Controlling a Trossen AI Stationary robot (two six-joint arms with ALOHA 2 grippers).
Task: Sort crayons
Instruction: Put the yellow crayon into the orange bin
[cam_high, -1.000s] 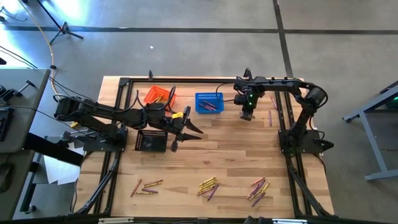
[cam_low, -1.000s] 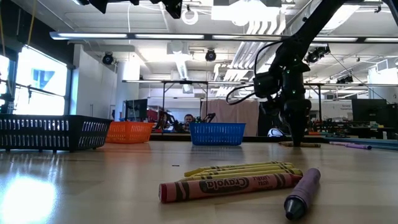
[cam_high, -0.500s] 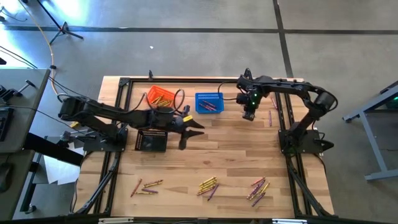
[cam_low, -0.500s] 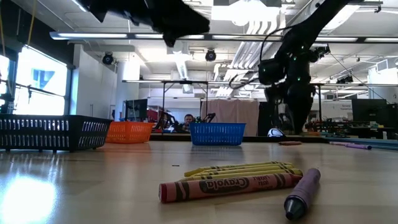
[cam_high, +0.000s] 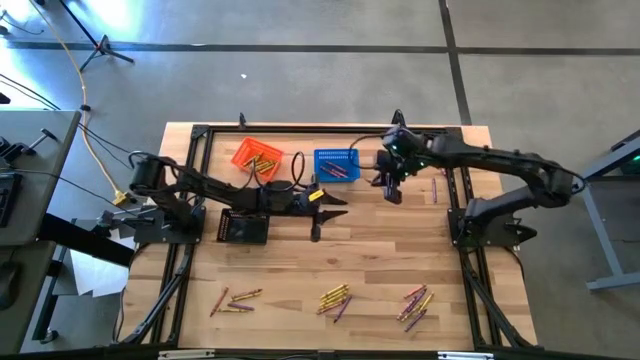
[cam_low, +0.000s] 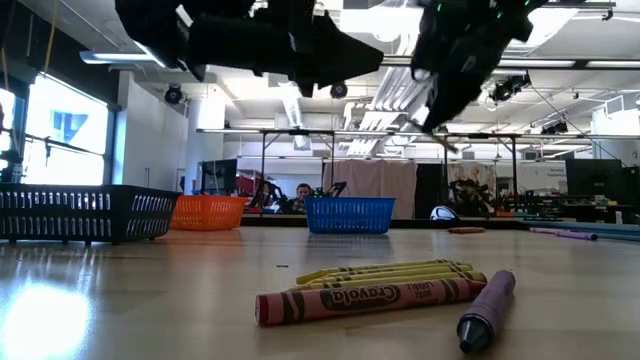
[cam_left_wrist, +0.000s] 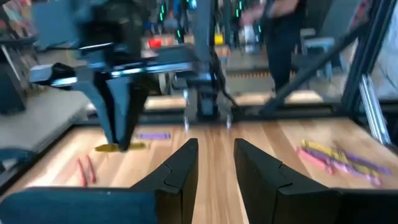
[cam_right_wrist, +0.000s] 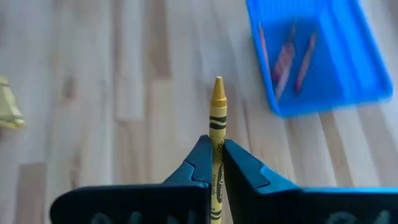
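Pinching a yellow crayon (cam_right_wrist: 216, 118) between its fingertips, the right gripper (cam_right_wrist: 214, 163) hangs over bare wood just beside the blue basket (cam_right_wrist: 357, 74), where a few reddish crayons (cam_right_wrist: 287, 55) lie. From above, that gripper (cam_high: 391, 187) sits right of the blue basket (cam_high: 336, 165), with the orange basket (cam_high: 257, 155) and black basket (cam_high: 244, 226) further left. The left gripper (cam_high: 322, 206) reaches toward mid-table, fingers (cam_left_wrist: 180, 171) apart with nothing between them. More crayons lie in clusters along the near edge (cam_high: 335, 298), and a few, probably purple, rest by the right rail (cam_high: 436, 187).
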